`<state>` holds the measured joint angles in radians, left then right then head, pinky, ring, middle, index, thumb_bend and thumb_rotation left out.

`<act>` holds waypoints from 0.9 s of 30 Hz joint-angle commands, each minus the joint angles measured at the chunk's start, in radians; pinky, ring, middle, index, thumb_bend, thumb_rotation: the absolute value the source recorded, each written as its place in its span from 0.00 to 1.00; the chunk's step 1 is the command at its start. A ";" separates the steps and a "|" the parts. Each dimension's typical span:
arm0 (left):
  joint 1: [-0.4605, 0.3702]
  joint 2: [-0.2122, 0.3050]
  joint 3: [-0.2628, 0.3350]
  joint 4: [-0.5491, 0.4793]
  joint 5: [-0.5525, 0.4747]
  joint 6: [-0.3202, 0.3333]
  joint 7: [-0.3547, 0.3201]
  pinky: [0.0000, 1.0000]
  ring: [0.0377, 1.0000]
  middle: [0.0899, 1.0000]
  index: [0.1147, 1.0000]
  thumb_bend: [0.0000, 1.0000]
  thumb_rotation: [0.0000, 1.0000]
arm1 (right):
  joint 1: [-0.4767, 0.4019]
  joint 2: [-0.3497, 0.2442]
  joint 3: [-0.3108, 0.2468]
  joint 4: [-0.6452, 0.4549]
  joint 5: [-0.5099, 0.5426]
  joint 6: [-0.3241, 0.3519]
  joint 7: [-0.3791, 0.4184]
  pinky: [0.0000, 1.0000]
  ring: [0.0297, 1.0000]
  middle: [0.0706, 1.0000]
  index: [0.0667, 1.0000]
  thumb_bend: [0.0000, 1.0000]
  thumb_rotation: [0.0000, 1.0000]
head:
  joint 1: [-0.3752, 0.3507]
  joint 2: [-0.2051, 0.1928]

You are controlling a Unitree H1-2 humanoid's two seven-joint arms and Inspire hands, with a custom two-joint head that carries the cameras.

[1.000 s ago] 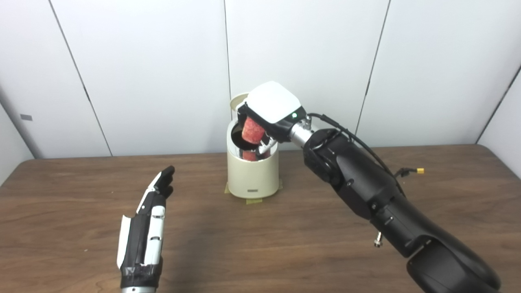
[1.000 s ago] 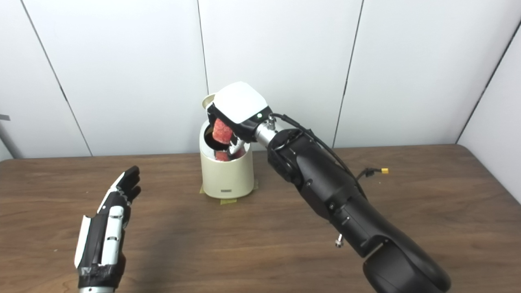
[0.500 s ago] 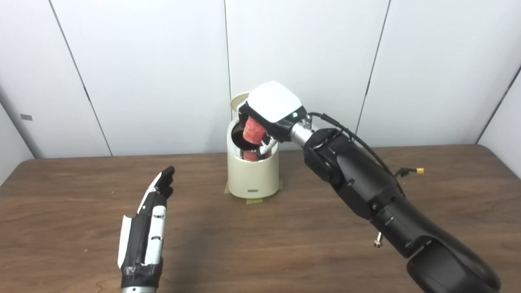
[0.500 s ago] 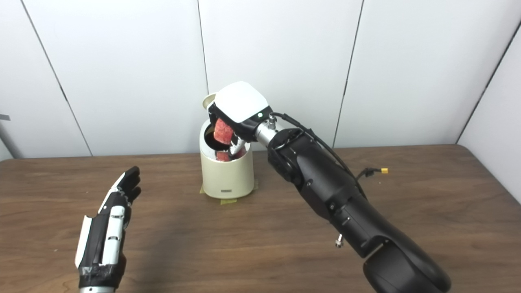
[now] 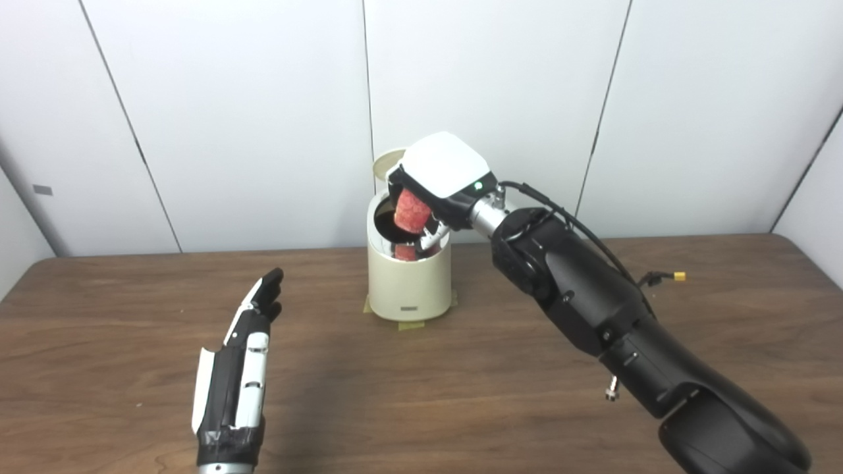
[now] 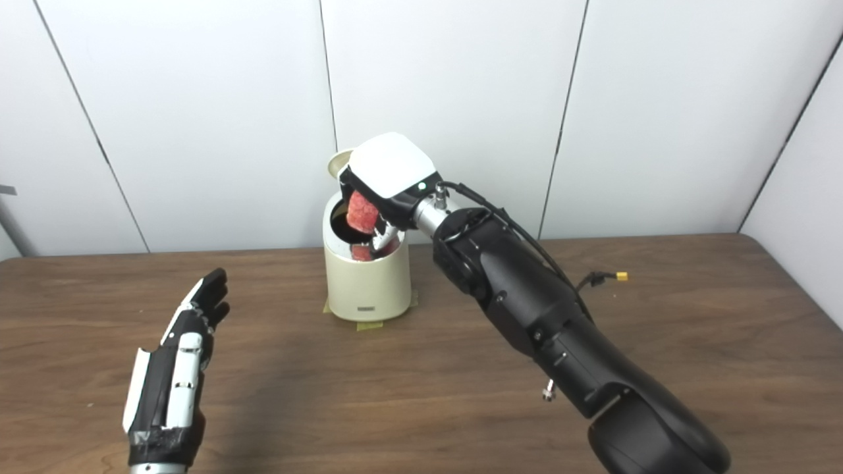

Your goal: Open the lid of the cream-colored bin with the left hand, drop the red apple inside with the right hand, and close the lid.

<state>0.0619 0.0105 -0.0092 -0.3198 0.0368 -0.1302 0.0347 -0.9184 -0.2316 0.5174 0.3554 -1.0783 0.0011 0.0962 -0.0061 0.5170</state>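
Observation:
The cream-colored bin stands at the middle back of the table with its lid tipped up behind the dark opening. My right hand hovers right over that opening, shut on the red apple, which hangs just above the rim. A red reflection of the apple shows on the bin's inner wall. My left hand is held up high over the table at the front left, fingers straight and apart, holding nothing, well away from the bin.
Strips of tape mark the bin's base on the brown wooden table. A cable with a yellow plug hangs off my right arm. White wall panels stand close behind the bin.
My right hand with the apple has stayed almost still over the bin's opening. The left hand has barely moved.

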 commanded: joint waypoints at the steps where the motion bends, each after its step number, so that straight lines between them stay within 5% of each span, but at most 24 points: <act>1: 0.010 -0.007 -0.003 -0.029 0.010 -0.018 0.000 0.94 0.96 0.94 0.89 0.21 0.95 | -0.032 -0.016 -0.015 -0.016 -0.007 0.033 0.008 0.41 0.50 0.60 0.48 0.81 0.10 | 0.000 0.002; 3: 0.010 -0.008 -0.003 -0.028 0.010 -0.019 0.000 0.94 0.95 0.94 0.88 0.20 0.94 | -0.032 -0.015 -0.016 -0.020 -0.011 0.045 0.020 0.41 0.50 0.61 0.50 0.95 0.09 | 0.000 0.003; 5: 0.010 -0.007 -0.004 -0.029 0.011 -0.017 0.000 0.94 0.95 0.94 0.88 0.21 0.93 | -0.032 -0.015 -0.015 -0.023 -0.013 0.053 0.028 0.42 0.51 0.61 0.50 0.99 0.09 | 0.000 0.003; 27: 0.011 -0.005 -0.004 -0.036 0.024 0.004 0.001 0.96 0.96 0.94 0.88 0.22 0.92 | -0.038 -0.017 -0.002 -0.027 -0.028 0.077 0.046 0.41 0.53 0.63 0.52 1.00 0.12 | 0.001 0.003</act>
<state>0.0619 0.0105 -0.0115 -0.3228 0.0454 -0.1087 0.0347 -0.9188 -0.2310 0.5193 0.3412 -1.0896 0.0567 0.1328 -0.0046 0.5200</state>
